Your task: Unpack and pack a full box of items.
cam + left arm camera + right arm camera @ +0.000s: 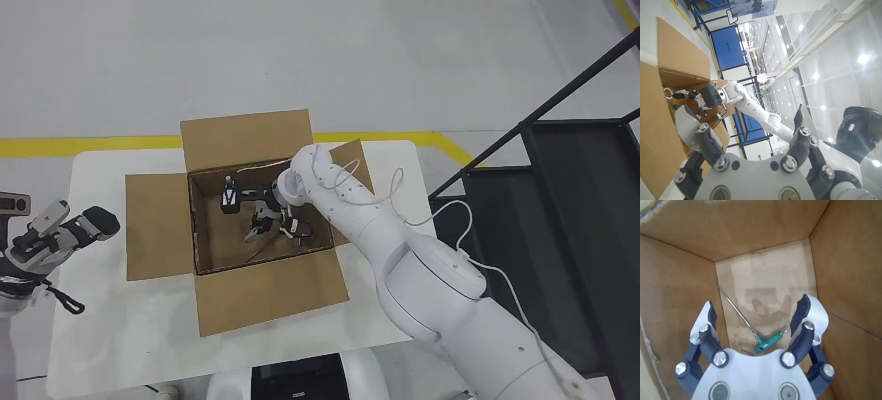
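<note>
right hand [756, 303], spread wide, hangs in cardboard box [762, 228] over green-handled hex key [767, 343].

Right end effector [757, 311] points downward, jaws wide apart. Left end effector [742, 115] is held out sideways, jaws likewise apart.

White table [110, 330] under me, its top showing on the left and along the near edge. Past the far edge, I've got a yellow line [90, 146] running across the grey floor [300, 50], and over on my right it bends back toward me. Just beside the table's right edge: black metal steps [575, 230], with a slanted black rail [560, 93] rising over them. Out across the hall, blue panels [725, 55] in black frames stand beyond that yellow line, and overhead a white ceiling dotted with round lights [863, 58].
</note>
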### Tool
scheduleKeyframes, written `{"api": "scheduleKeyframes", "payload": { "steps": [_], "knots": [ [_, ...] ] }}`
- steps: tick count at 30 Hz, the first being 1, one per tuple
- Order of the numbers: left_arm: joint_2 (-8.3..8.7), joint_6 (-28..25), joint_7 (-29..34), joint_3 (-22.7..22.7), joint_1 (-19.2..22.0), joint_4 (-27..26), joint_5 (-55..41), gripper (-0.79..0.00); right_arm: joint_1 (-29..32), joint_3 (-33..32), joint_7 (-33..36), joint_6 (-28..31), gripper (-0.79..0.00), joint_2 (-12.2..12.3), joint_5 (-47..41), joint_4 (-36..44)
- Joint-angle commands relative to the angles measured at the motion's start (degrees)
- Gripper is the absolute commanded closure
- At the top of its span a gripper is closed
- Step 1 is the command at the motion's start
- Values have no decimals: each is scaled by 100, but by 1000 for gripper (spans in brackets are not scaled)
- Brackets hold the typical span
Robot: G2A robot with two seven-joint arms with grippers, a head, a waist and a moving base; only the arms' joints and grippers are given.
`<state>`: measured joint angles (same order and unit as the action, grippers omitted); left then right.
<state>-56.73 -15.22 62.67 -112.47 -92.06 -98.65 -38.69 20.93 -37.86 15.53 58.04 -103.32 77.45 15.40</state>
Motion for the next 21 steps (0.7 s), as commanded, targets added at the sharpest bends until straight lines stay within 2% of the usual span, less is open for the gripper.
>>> {"api": "scheduleKeyframes", "payload": {
  "steps": [1,8,11,17,21],
  "knots": [
    [-7,-37,-156,-39,-62,-15,39,-785,-9,7,75,-4,-785,57,-35,79],
    [0,-176,-98,-149,-154,94,122,-785,57,45,-330,-4,-785,439,-496,501],
    [0,-227,-117,-164,-129,180,93,-785,208,266,-499,-4,-785,650,-563,1010],
    [19,-278,-44,-205,-40,410,172,-785,398,796,-646,-4,-785,1233,-906,2119],
    [31,-272,-132,-296,26,527,185,-785,515,1011,-772,-4,-785,1725,-1232,2890]
  ]
}}
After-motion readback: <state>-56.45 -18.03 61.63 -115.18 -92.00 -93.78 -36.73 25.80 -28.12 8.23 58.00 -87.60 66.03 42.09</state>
